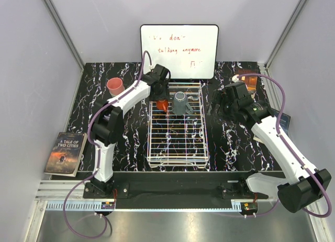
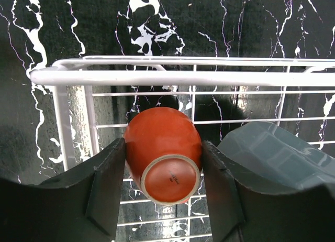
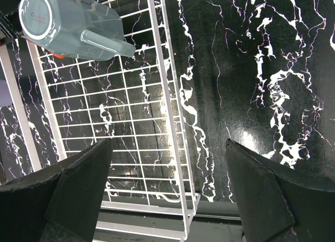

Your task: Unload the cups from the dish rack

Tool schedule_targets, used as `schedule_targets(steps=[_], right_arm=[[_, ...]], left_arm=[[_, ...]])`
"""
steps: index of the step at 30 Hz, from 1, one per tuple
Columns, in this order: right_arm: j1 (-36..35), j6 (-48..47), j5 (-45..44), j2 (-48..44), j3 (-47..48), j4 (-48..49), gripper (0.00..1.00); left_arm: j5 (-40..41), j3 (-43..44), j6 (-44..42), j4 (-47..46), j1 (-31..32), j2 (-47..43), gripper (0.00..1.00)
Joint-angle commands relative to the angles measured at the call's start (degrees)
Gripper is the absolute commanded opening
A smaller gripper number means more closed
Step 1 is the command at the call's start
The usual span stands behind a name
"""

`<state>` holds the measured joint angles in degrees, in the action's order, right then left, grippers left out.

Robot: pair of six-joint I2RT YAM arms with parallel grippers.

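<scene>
**Left claw [image 2: 163, 185] clamps orange cup [image 2: 163, 147] in rack [image 1: 149, 132]**

The cup sits at the rack's far-left corner, with a grey mug [image 1: 181, 102] close on its right. The right claw [image 3: 167, 184] hangs wide open and empty over the table right of the rack. A pink cup [image 1: 115, 86] stands on the table, far left.

Lower right of my left wrist view, the grey mug [image 2: 277, 153] runs off frame; overhead, writing on the whiteboard [image 1: 179, 66] blurs.

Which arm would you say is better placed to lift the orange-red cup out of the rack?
Left: the left gripper holds the orange-red cup inside the dish rack; the right gripper hangs open over the table.
</scene>
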<state>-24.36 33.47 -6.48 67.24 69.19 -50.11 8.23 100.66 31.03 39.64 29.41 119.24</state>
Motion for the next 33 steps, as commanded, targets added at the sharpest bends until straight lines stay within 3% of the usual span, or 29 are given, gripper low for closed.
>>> schedule_targets(steps=[1,18,23,27,33], right_arm=[[0.10,0.19,-1.17,-0.89,0.60,-0.25,0.95],[0.10,-0.17,-0.11,-0.36,1.65,1.24,0.96],[0.01,-0.16,0.33,-0.45,0.60,2.38,0.96],[0.10,-0.25,1.11,-0.36,-0.02,3.17,0.96],[0.10,-0.78,4.10,-0.44,-0.19,6.07,0.97]], left_arm=[[0.56,-2.66,-0.53,0.26,0.03,-1.46,0.00],[-7.88,1.55,-1.41,0.09,0.03,-13.58,0.00],[-11.04,-1.17,-0.88,-2.28,-0.14,-17.11,0.00],[-14.46,-6.50,1.22,-5.61,-1.28,-21.48,0.00],[-30.80,-25.94,13.70,-28.98,-6.38,-30.11,0.00]])
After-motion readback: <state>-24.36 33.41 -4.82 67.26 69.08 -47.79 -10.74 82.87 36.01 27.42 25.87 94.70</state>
